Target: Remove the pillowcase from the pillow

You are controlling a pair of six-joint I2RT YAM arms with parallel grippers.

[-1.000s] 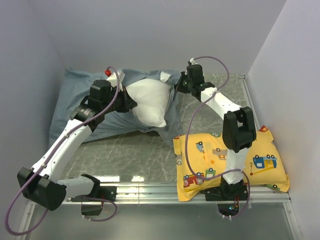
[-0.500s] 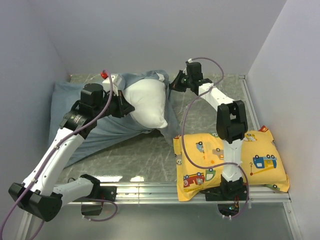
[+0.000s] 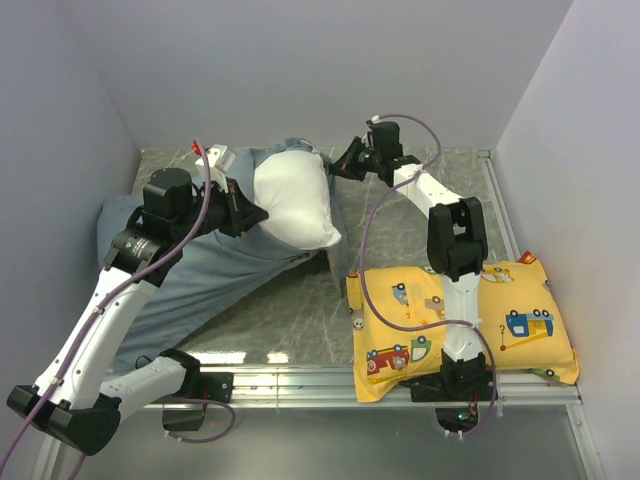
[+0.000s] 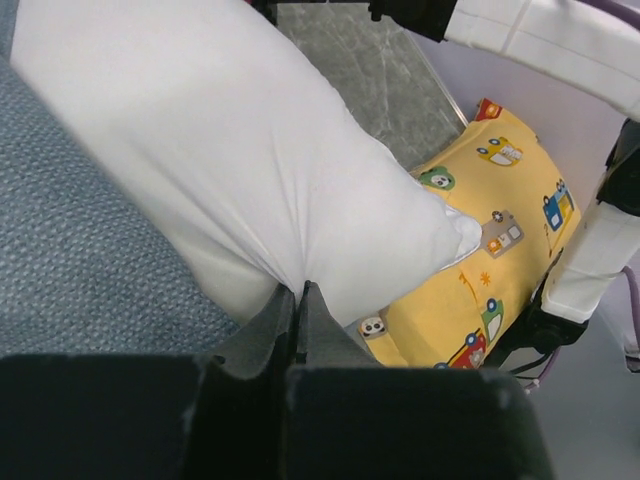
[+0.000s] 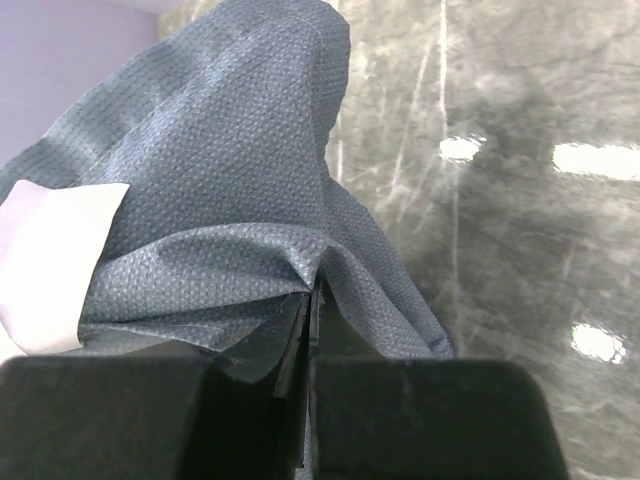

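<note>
Since 1 s ago, has bared more of the pillow (image 3: 295, 205) and dragged the slack of the pillowcase (image 3: 190, 285) leftward and nearer, with the left elbow swung out wide and the right hand (image 3: 345, 163) drawn slightly left along the far side.

Finds the pillowcase now lying on the tabletop (image 3: 300, 310) as 1 long limp band, running diagonally from its mouth at the far middle down to the near left, with the mouth end lifted and bunched over the pillow's far end.

Sets the pillow's long axis from far-left to near-right, with its free corner aimed at the yellow pillow (image 3: 460, 320), close to it yet apart in the top view.

Shows the left hand (image 3: 247, 212) squeezed together on a pinch of white pillow skin at the left flank, right at the edge of the blue-grey cloth; in the left wrist view, puckers that skin into creases running to the fingertips (image 4: 285, 312).

Shows the right hand clamped on a fold of pillowcase near the mouth, gathered into the closed tips in the right wrist view.

Probably arranged so for a 2-way pull: grips the pillow with 1 hand and the cover's rim with the other, to peel cloth off stuffing by opposing tugs.

Judging from the top view, leaves only the far end under cloth
</note>
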